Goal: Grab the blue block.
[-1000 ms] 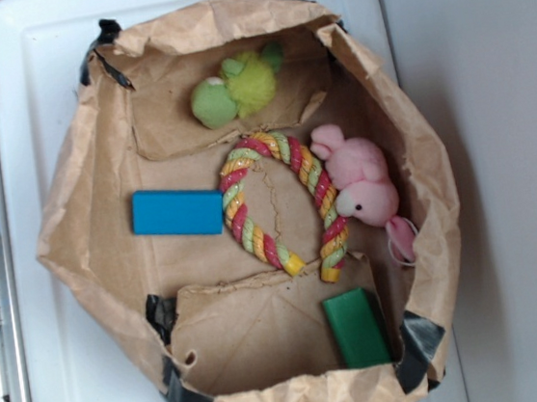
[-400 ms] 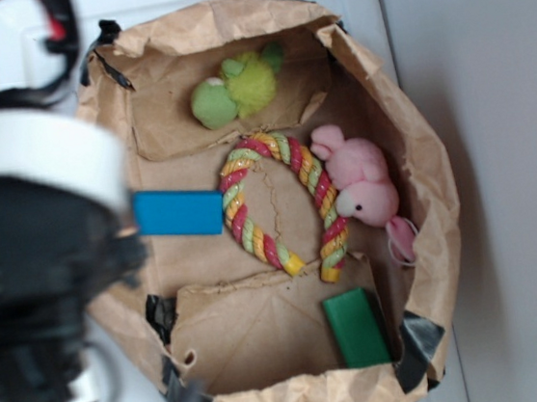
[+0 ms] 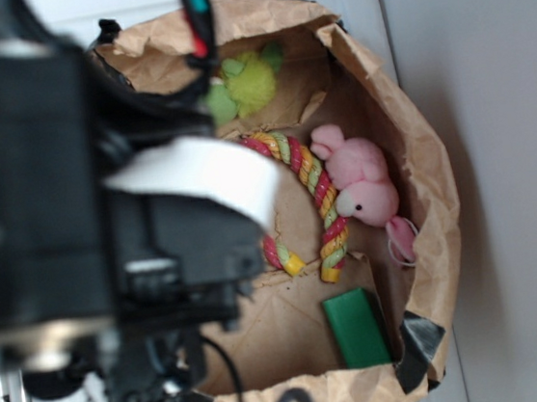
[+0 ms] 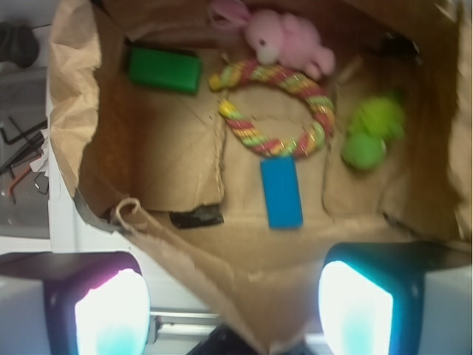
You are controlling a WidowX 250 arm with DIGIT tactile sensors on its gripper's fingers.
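In the wrist view the blue block (image 4: 281, 192) lies flat on the brown floor of the paper bag (image 4: 70, 111), just below the rope ring (image 4: 295, 80). My gripper (image 4: 233, 314) is open, its two pale pads at the bottom corners of that view. It hovers above the bag's near wall, well short of the block, with nothing between the pads. In the exterior view the blurred black arm (image 3: 73, 184) covers the left half of the bag (image 3: 429, 163) and hides the blue block.
A dark green block (image 4: 164, 69) (image 3: 357, 328) lies in one corner of the bag. A pink plush bunny (image 4: 284, 37) (image 3: 363, 176) and a green plush toy (image 4: 373, 133) (image 3: 250, 82) flank the rope ring (image 3: 327, 204). Hex keys (image 4: 18, 148) lie outside the bag.
The arm has swung in from the left over the bag. It now covers the blue block, which showed in the earlier exterior frames. The objects in the bag have not moved.
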